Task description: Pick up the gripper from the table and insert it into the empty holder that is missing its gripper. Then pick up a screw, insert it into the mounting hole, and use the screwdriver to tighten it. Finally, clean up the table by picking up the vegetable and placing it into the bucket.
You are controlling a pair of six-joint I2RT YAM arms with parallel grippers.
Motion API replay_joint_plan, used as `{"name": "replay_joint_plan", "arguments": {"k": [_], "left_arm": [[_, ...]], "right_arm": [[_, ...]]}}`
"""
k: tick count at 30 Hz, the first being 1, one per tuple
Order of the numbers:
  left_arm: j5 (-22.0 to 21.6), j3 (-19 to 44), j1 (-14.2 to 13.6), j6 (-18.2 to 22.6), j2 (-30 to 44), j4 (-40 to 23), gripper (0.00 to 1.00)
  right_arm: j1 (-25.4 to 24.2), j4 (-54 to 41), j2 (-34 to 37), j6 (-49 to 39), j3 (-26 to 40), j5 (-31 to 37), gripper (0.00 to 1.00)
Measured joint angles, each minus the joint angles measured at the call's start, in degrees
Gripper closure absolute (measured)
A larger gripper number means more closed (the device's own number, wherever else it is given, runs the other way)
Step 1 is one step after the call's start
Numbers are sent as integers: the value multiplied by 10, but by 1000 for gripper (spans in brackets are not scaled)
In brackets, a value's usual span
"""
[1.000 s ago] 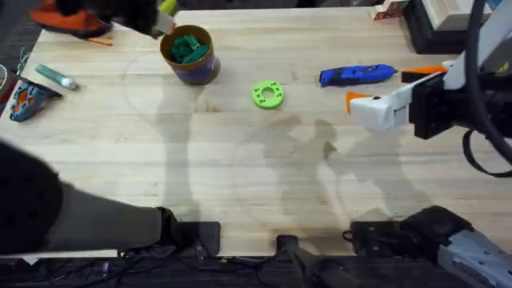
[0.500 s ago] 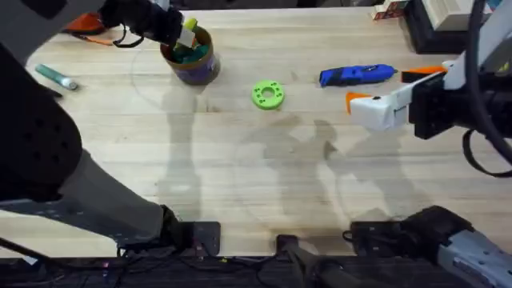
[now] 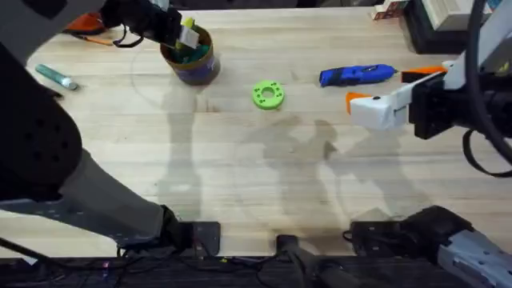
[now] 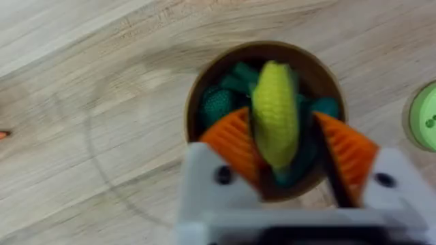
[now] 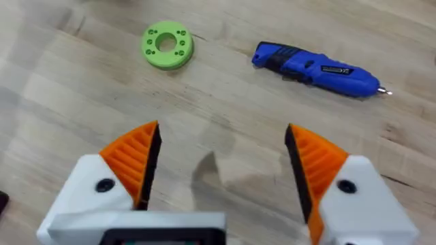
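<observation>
The vegetable point(image 4: 276, 112), yellow and pinched between my left gripper's point(image 4: 289, 160) orange pads, hangs over the open mouth of the bucket point(image 4: 204, 82), green pieces showing beneath it. A second ago my left arm was up at the table's far side with the vegetable just beside the bucket; half a second ago it had reached the bucket, and it has barely shifted since. By my reading the cleanup is one release from done.

Overhead, the vegetable point(image 3: 189, 34) is a yellow sliver at the bucket point(image 3: 192, 66) rim; my left wrist camera shows it centred over the opening. My right gripper point(image 5: 221, 167) hovers spread and empty over bare table, its camera catching the screwdriver point(image 5: 317, 68) and the green disc point(image 5: 167, 45) lying well apart.
</observation>
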Motion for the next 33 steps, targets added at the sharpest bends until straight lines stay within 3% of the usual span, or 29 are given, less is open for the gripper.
{"name": "replay_joint_plan", "arguments": {"k": [3, 5, 27, 33], "left_arm": [[-8, 0, 0, 0, 0, 0, 131], [-13, 0, 0, -3, 0, 0, 24], [-17, 0, 0, -3, -2, 0, 15], [-35, 0, -13, -4, -64, -5, 15]], "right_arm": [[0, 0, 0, 0, 0, 0, 8], [0, 0, 0, 0, 0, 0, 8], [0, 0, 0, 0, 0, 0, 8], [0, 0, 0, 0, 0, 0, 8]]}}
